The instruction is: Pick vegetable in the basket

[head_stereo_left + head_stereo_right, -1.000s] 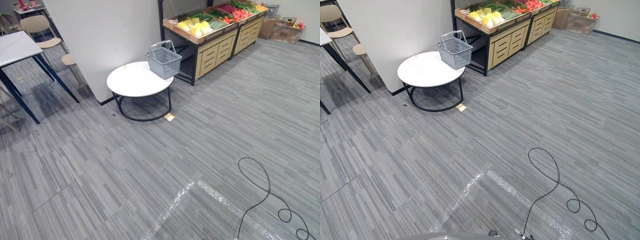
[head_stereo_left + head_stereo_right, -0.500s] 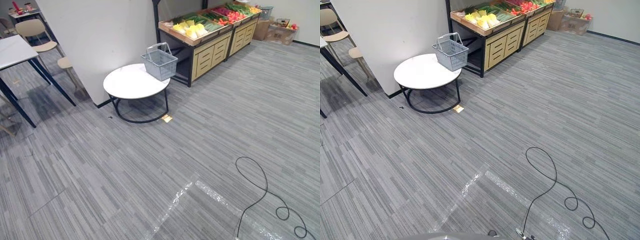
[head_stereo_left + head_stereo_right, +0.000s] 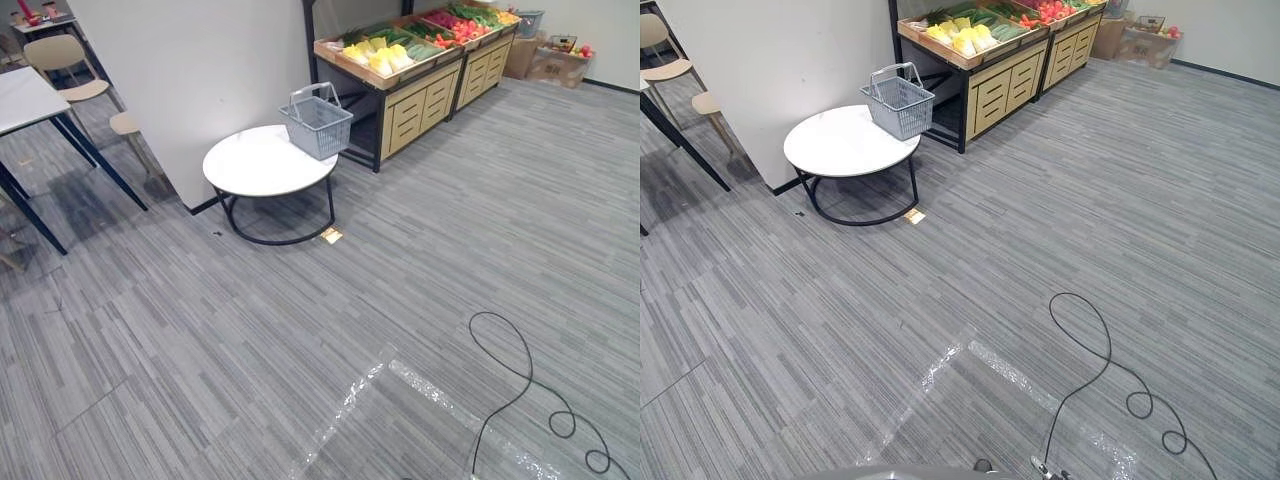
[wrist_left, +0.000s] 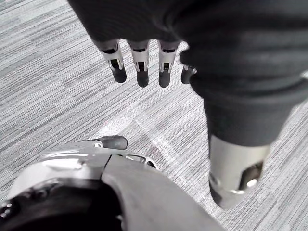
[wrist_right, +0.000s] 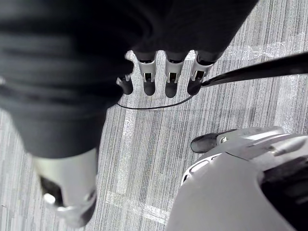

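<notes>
Basket (image 3: 318, 122) on round worktop (image 3: 250, 165) edge, vegetables (image 3: 385, 55) on stand (image 3: 420, 100) nearby; left hand (image 4: 140, 62), right hand (image 5: 172, 72) fingers (image 5: 149, 79) straight, empty.

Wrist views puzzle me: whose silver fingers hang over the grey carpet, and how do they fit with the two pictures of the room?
They belong to a two-legged humanoid robot. A camera on each wrist looks along that hand: the left hand and the right hand both hang over the carpet, fingers straight, holding nothing. The two room pictures come from twin cameras on the robot's head, so they show one scene. Ahead stands a round white table with a grey shopping basket at its far edge. Behind it is a wooden produce stand topped with yellow, green and red vegetables. The basket appears empty, so nothing is picked yet.
</notes>
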